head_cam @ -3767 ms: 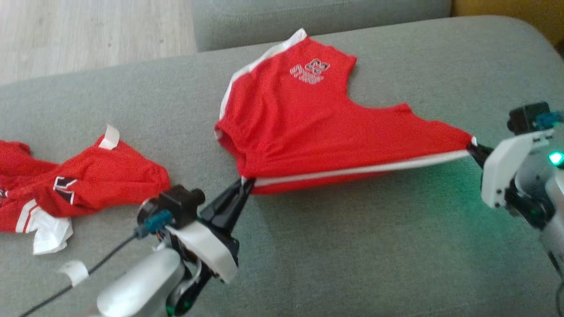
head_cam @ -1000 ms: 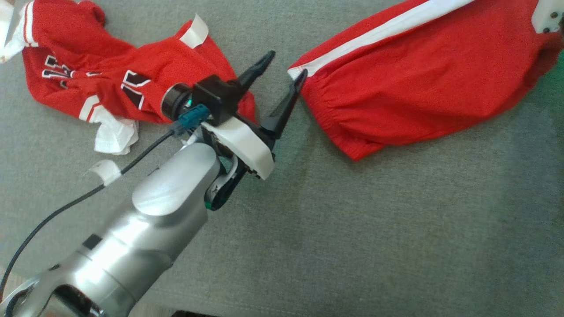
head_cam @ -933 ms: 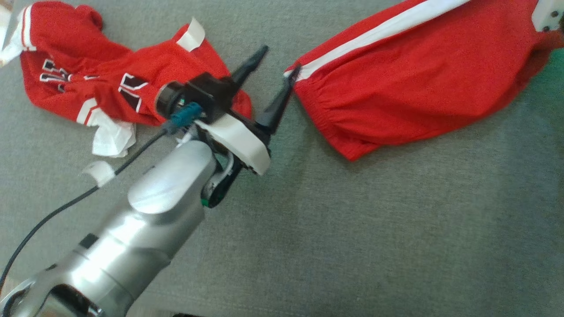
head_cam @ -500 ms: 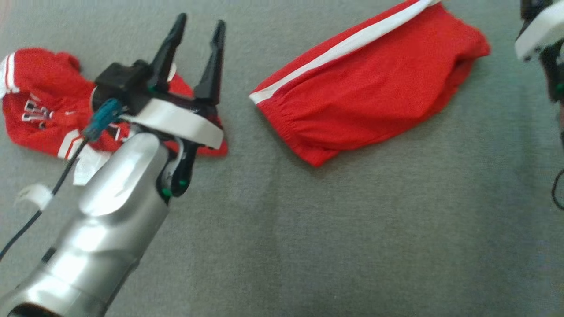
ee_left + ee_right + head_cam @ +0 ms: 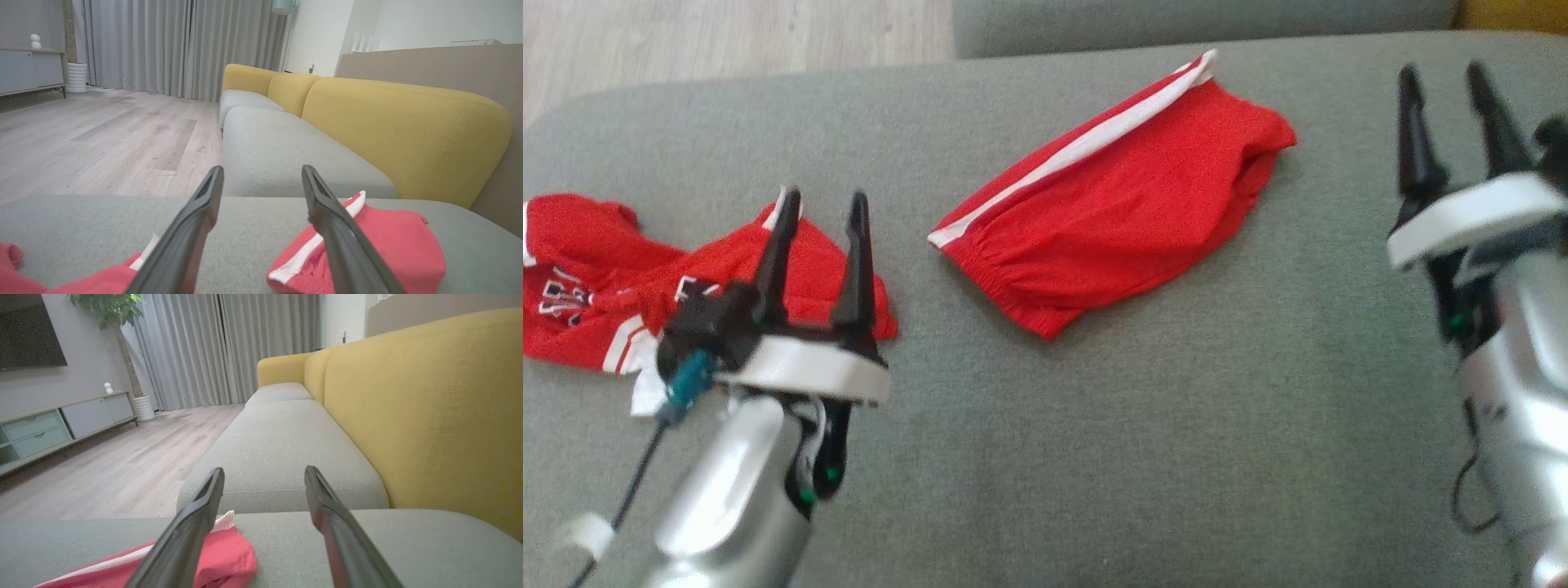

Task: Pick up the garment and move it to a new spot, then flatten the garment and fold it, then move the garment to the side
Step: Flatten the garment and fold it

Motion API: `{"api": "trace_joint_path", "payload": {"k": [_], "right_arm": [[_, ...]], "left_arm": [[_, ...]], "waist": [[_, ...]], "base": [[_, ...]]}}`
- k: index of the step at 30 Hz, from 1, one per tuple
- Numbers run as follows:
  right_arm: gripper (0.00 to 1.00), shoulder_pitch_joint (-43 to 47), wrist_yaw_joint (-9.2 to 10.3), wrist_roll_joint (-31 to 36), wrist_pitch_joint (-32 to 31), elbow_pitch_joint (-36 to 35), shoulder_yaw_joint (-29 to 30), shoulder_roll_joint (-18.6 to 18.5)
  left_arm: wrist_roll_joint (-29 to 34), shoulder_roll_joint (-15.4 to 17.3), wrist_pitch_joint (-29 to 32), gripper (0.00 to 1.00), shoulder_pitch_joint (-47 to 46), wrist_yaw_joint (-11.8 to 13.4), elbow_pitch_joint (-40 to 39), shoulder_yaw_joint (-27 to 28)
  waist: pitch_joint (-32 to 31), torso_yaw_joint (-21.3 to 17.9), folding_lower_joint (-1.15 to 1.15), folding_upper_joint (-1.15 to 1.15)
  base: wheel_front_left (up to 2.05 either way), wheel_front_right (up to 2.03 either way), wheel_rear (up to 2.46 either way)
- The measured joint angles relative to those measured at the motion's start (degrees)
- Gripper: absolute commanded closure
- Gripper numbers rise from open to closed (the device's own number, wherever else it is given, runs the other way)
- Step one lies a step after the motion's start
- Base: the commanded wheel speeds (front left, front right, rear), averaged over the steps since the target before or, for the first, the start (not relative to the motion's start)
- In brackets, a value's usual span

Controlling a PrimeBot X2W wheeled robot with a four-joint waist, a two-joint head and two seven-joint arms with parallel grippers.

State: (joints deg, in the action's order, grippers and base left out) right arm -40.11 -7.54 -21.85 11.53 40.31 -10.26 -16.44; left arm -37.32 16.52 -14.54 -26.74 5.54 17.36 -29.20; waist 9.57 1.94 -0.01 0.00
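Note:
The folded red garment with a white side stripe (image 5: pixel 1119 204) lies on the grey sofa seat (image 5: pixel 1135 441), near the middle. It also shows low in the left wrist view as the red garment (image 5: pixel 392 245) and in the right wrist view as the red garment (image 5: pixel 220 555). My left gripper (image 5: pixel 823 208) hovers open at the lower left, well to the left of the garment, holding nothing. My right gripper (image 5: pixel 1445 82) stands open at the far right, apart from the garment's right end, also holding nothing.
A crumpled red jersey with white trim and numbers (image 5: pixel 621 286) lies on the seat's left part, under my left gripper. A second grey seat cushion (image 5: pixel 286 151) and a yellow backrest (image 5: pixel 404 130) lie beyond. Wooden floor (image 5: pixel 727 37) runs past the seat's far edge.
Both grippers let go of the garment, opened and drew back to the sides. The garment now lies folded on the seat. The head camera tilted down and back up, leaving the view about as before.

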Motion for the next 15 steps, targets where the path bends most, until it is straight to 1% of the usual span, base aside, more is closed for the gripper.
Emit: {"api": "trace_joint_path", "payload": {"k": [6,11,13,15], "right_arm": [[0.0,10.88,0.0,3.46,0.15,-6.91,6.64,6.22],[0.0,19.79,0.0,7.8,-1.01,-12.27,9.6,10.65],[0.0,24.71,0.0,9.68,-1.91,-14.24,10.16,12.16],[0.0,27.06,0.0,9.83,-2.48,-15.17,10.42,12.76]], "left_arm": [[4.3,-2.29,0.0,0.0,7.38,-0.37,-0.89,2.34],[7.93,-4.13,0.0,0.0,12.21,-1.09,-0.48,3.5],[9.24,-5.7,0.0,0.0,14.45,-1.74,-0.47,5.31],[10.4,-6.34,0.0,0.0,15.39,-2.31,-0.47,6.21]], "waist": [[-3.16,-1.44,0.0,0.0],[-4.92,-1.68,0.0,0.0],[-5.61,-1.62,0.0,0.0],[-5.73,-1.54,0.0,0.0]], "base": [[0.0,0.0,0.0],[0.0,0.0,0.0],[0.0,0.0,0.0],[0.0,0.0,0.0]]}}
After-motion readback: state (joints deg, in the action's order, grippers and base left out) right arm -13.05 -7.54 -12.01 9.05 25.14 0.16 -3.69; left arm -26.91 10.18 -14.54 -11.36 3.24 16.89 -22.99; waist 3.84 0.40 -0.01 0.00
